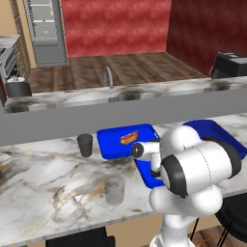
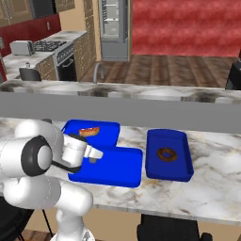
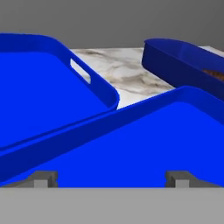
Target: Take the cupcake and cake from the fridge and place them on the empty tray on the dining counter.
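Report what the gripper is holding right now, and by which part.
Nothing. In the hand view the gripper stands open low over the empty tray, with only bare blue tray floor between its fingertips.

Bright blue trays on veined white-grey marble

The flat rectangular empty tray (image 2: 117, 169) is bright blue like the hot-dog tray (image 2: 106, 132), and the tray with a dark brown ring (image 2: 181, 164) is darker navy blue; the long marble dining counter (image 1: 43, 178) is white-grey with brown and dark veins; the back wall (image 1: 116, 24) is mottled red.
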Available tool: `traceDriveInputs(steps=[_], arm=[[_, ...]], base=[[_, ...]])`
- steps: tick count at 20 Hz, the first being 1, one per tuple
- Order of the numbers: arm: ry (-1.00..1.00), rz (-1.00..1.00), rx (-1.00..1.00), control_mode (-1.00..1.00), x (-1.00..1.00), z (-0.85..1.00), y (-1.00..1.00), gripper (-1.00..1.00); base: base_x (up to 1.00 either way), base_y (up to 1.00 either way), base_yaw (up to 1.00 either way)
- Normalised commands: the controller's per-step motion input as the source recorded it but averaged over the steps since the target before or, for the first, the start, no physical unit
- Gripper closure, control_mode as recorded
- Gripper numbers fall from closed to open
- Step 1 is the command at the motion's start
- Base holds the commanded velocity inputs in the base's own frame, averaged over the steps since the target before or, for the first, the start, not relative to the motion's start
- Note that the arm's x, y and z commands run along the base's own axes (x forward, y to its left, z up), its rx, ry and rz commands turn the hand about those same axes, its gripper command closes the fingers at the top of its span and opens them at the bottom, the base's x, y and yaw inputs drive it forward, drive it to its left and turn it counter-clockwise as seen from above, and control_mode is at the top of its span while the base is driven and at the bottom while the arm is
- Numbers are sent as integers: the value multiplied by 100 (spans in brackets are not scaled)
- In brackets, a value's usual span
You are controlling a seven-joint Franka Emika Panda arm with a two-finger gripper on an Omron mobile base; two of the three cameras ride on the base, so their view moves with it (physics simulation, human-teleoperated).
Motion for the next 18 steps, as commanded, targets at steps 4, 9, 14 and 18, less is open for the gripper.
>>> traceDriveInputs(steps=[4, 9, 14, 18], arm=[[-2, -1, 0, -100, -16, 0, -3, -100], [-2, -1, 0, -100, -11, 0, 0, -100], [0, 0, 0, -100, 0, 0, 0, -100], [0, 0, 0, -100, -2, 0, 0, -100]], base=[[0, 0, 0], [0, 0, 0], [0, 0, 0], [0, 0, 0]])
